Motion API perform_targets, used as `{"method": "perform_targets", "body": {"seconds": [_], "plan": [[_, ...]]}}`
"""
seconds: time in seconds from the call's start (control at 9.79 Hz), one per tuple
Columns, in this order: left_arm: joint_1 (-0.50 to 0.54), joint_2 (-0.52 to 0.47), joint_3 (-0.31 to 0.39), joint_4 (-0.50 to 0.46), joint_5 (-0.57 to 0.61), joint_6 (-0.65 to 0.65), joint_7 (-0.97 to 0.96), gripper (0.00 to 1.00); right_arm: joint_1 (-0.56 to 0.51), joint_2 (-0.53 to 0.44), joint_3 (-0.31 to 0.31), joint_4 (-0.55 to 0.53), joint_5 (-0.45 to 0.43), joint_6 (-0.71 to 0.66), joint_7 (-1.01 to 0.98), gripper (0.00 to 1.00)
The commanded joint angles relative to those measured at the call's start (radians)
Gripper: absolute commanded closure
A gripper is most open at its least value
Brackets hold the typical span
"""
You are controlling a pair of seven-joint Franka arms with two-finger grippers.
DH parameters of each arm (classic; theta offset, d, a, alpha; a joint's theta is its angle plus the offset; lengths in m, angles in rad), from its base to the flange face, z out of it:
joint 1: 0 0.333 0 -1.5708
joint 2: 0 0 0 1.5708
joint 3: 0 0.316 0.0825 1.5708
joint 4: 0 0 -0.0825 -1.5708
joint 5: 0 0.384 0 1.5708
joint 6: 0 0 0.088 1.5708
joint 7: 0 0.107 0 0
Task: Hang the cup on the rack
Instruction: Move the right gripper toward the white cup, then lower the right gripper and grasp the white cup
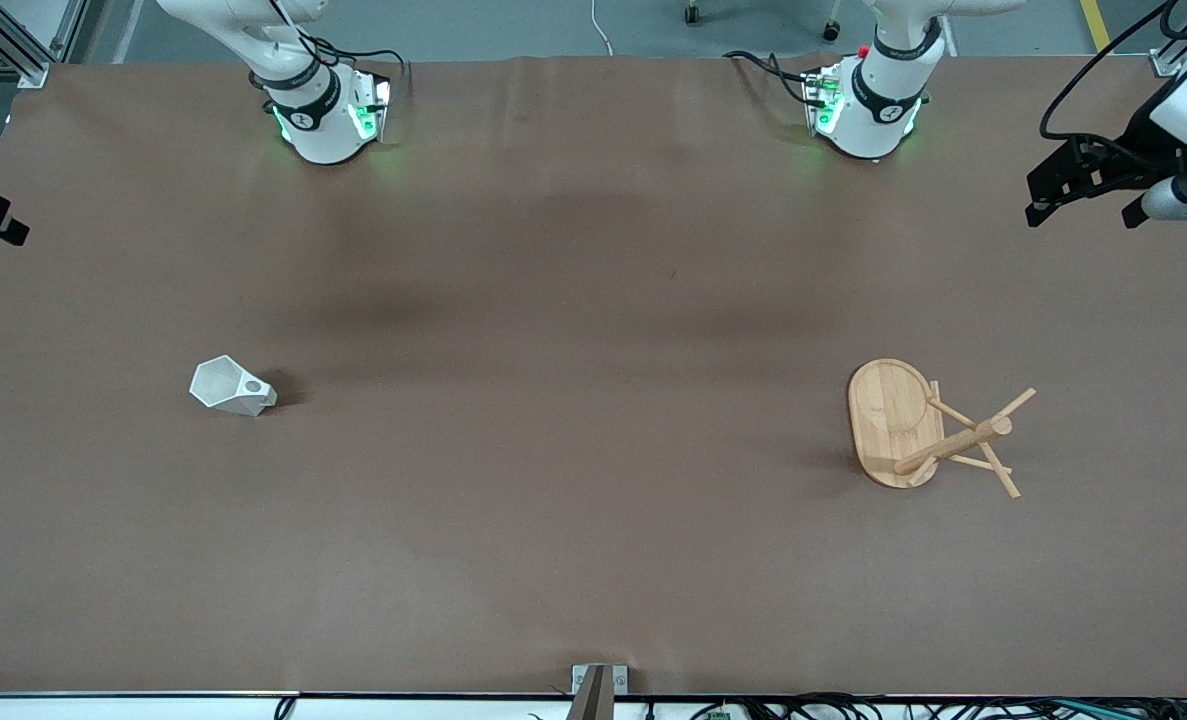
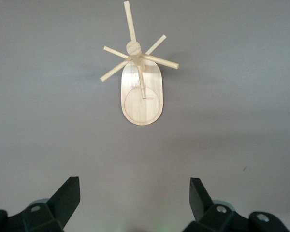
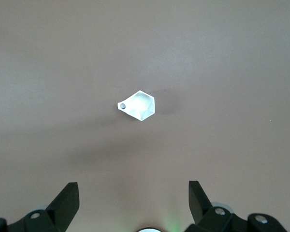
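1. Covering nearly everything in sight, the brown table carries only two objects, set well apart at opposite ends.
2. Toward the left arm's end stands the rack, a wooden mug tree with an oval base; its post and slanted pegs lean toward the table edge as the high camera sees it.
3. Toward the right arm's end sits the cup, small, white and faceted, resting on the table, its handle with the round hole pointing toward the rack.
4. The right gripper hangs high above the table with fingers spread, nothing held; the cup lies straight ahead of it, so this arm seems better placed to fetch it.
5. The left gripper waits, likewise spread and empty, looking down at the rack.
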Motion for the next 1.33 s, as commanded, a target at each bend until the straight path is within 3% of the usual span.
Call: {"method": "perform_targets", "body": {"seconds": [0.0,0.2,0.61,0.72,1.23], "plan": [[-0.007,0.029,0.0,0.005,-0.033,-0.014,-0.003,0.0,-0.022,0.011,-0.004,-0.133,0.003,0.104,-0.011,0.0],[-0.008,0.031,-0.002,0.007,-0.03,-0.012,-0.003,0.0,-0.05,0.015,-0.007,-0.289,0.006,0.26,-0.011,0.0],[-0.005,0.048,0.0,0.008,-0.031,0.006,-0.003,0.0,-0.042,0.076,-0.004,-0.637,0.012,0.748,-0.05,0.0],[-0.005,0.049,-0.002,0.008,-0.033,0.02,-0.003,0.0,-0.047,0.116,-0.005,-0.676,0.012,0.854,-0.1,0.0],[-0.008,0.074,-0.002,0.007,-0.033,0.039,-0.011,0.0,-0.044,0.285,0.003,-0.719,0.046,1.074,-0.145,0.0]]}}
